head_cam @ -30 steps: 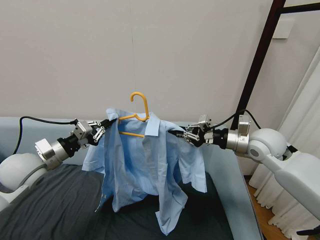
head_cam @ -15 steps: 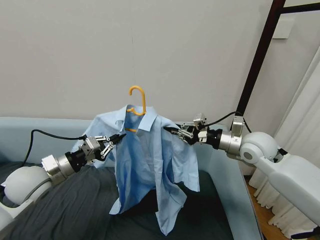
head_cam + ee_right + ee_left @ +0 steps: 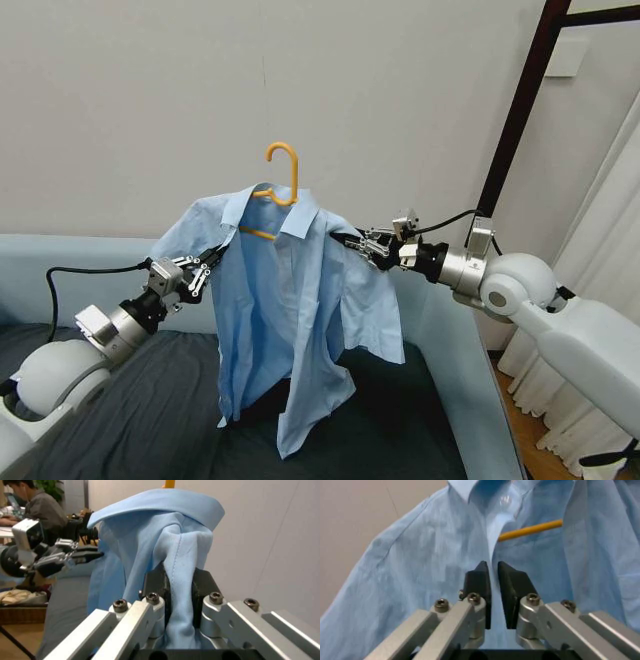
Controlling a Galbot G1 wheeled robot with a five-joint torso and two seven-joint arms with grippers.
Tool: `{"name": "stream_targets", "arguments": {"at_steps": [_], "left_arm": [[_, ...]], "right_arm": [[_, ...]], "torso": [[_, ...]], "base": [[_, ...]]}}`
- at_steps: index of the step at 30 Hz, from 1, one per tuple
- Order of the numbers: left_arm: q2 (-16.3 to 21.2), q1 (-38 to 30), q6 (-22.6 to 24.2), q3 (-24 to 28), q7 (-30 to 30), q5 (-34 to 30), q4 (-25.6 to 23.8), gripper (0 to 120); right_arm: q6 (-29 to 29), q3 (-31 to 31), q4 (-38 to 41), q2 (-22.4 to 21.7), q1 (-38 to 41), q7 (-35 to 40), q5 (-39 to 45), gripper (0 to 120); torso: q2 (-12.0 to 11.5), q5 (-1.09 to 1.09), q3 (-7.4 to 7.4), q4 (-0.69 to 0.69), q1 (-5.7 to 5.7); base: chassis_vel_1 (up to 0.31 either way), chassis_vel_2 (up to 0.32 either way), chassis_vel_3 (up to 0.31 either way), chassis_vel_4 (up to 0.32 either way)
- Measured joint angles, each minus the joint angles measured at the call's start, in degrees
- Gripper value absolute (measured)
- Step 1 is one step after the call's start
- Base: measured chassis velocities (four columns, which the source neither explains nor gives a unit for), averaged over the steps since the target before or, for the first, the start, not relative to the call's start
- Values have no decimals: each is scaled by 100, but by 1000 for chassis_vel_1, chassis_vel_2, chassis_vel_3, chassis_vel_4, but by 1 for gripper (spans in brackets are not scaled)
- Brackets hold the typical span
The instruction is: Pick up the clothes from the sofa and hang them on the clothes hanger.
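- Only the right gripper pinches the blue shirt (image 3: pixel 290 300): left gripper (image 3: pixel 210 262) at seven o'clock from the orange hanger (image 3: pixel 283 175), right gripper (image 3: pixel 352 243) at four.
- Left dropped off the shoulder; collar now seated.

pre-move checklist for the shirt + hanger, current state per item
1. Right gripper clamped on shirt: ok, a fabric fold sits between its fingers.
2. Left gripper clamped on shirt: not ok, fingers slightly open around the front edge.
3. Shirt seated on hanger: ok, both shoulders draped, orange bar showing in the open front.
4. Hanger hook caught on a support: not ok, the hook stands against the bare wall.
5. Hem clear of sofa: cannot tell from the head view.
6. Shirt front closed: not ok, it hangs open.
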Motion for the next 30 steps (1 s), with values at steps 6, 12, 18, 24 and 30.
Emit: {"name": "stream_targets", "arguments": {"at_steps": [6, 12, 18, 24, 30], "left_arm": [[-95, 237, -133, 76, 163, -137, 80, 38], [-151, 86, -274, 136, 617, -726, -77, 57], [95, -236, -218, 221, 1673, -1209, -101, 79], [252, -748, -21, 514, 2048, -1431, 104, 97], [194, -1518, 76, 1350, 2109, -1457, 320, 89]], "right_arm": [[-38, 147, 196, -213, -64, 134, 119, 7], [-55, 48, 333, -273, -152, 165, 80, 7], [-44, -254, 446, -162, -305, 274, -186, 7], [-43, -374, 438, -42, -335, 275, -326, 7], [-37, -379, 438, -42, -347, 261, -341, 7]], "torso": [[0, -1, 0, -1, 0], [0, 1, 0, -3, 0], [0, 1, 0, -1, 0], [0, 0, 0, 2, 0], [0, -1, 0, -3, 0]], "base": [[0, 0, 0, 0], [0, 0, 0, 0], [0, 0, 0, 0], [0, 0, 0, 0], [0, 0, 0, 0]]}}
